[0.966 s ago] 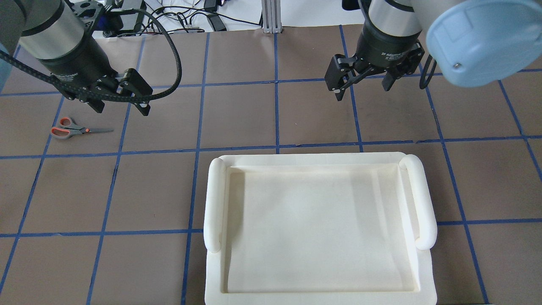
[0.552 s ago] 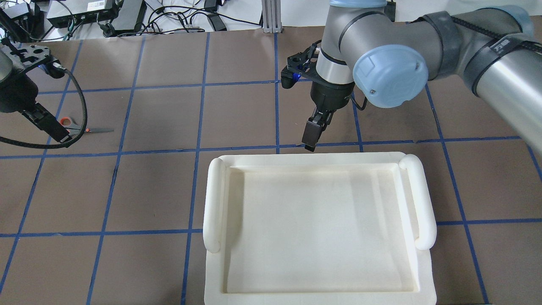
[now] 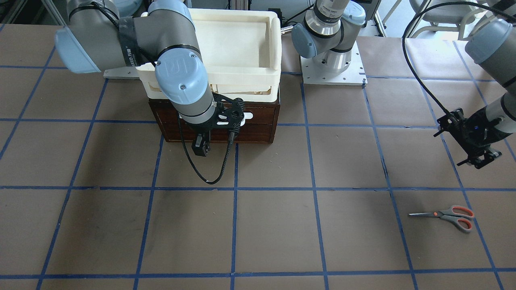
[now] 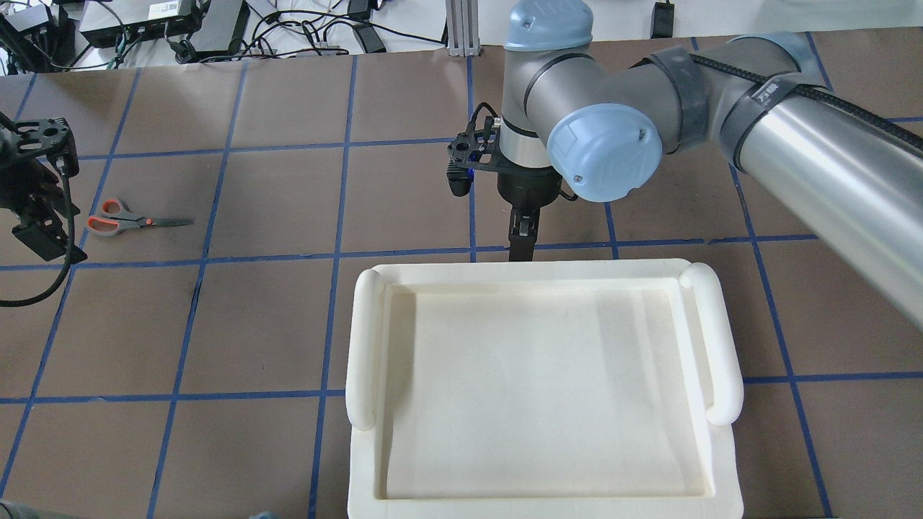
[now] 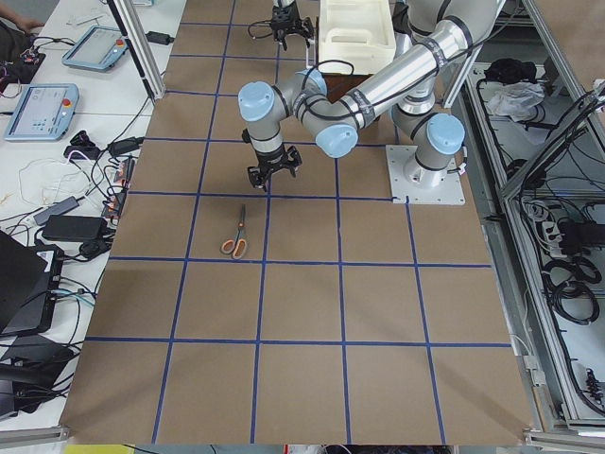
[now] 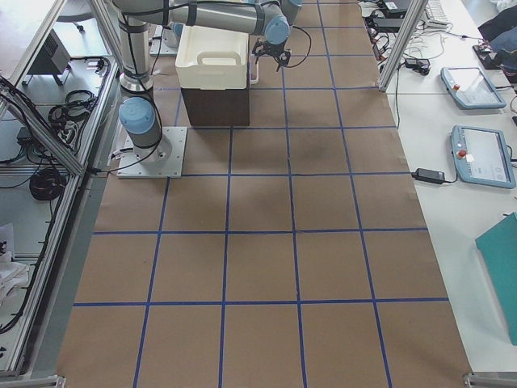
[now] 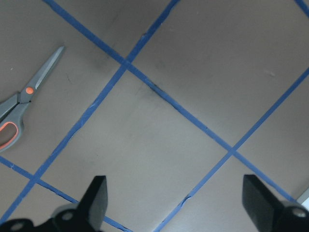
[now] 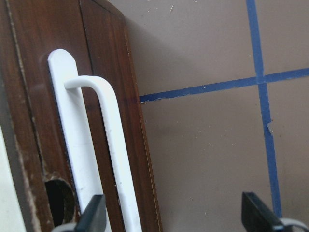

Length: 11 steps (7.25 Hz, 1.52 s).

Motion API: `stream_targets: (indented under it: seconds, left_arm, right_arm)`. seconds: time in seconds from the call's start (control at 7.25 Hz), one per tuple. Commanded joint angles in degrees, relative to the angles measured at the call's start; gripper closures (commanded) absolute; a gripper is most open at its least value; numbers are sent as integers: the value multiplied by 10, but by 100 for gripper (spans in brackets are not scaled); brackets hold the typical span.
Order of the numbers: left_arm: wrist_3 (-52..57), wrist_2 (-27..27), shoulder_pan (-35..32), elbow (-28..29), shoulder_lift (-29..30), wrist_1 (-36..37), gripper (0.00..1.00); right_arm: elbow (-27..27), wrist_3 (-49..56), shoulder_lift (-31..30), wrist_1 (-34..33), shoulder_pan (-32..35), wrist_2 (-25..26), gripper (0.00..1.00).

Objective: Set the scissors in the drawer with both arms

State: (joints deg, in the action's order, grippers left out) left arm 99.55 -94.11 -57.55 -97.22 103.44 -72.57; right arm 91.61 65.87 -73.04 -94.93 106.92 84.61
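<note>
The scissors (image 4: 133, 220) lie flat on the brown table at the far left, handles to the left; they also show in the front view (image 3: 447, 214) and the left wrist view (image 7: 21, 113). My left gripper (image 4: 40, 234) hovers open and empty just left of the handles, its fingers (image 7: 96, 198) wide apart. The dark-brown drawer (image 3: 258, 121) is closed under the foam tray. My right gripper (image 3: 200, 147) is open at the drawer front. In the right wrist view the white bar handle (image 8: 113, 145) stands between its fingers (image 8: 94, 215), close to the left one.
The cream-white foam tray (image 4: 364, 339) sits on top of the drawer cabinet and hides it from overhead. A black cable (image 3: 209, 173) loops down from the right wrist above the table. Blue tape lines grid the brown table. Monitors and cables lie beyond the far edge.
My right arm has swung in and down to the tray's far edge at the drawer front. My left gripper has moved left and down beside the scissors; the scissors have not moved.
</note>
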Motion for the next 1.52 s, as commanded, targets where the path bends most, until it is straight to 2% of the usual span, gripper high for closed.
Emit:
stream_targets:
  seconds: [0.0,0.28,0.55,0.97,1.24,1.38]
  left_arm:
    - [138,5,5,4,65,123,0]
    - [287,4,8,9,119,204,2]
    - [327,8,10,29,158,209,10]
    - [364,35,10,56,197,210,13]
    - [322,40,10,56,207,211,13]
    - [308,42,10,56,212,211,13]
  right_arm:
    - [1,21,18,-3,19,24,0]
    - [1,34,20,-9,20,24,0]
    - [5,36,32,-24,19,23,0]
    - [5,38,38,-36,20,24,18]
    - [4,39,37,-40,19,24,34]
    - [3,39,37,-41,19,24,34]
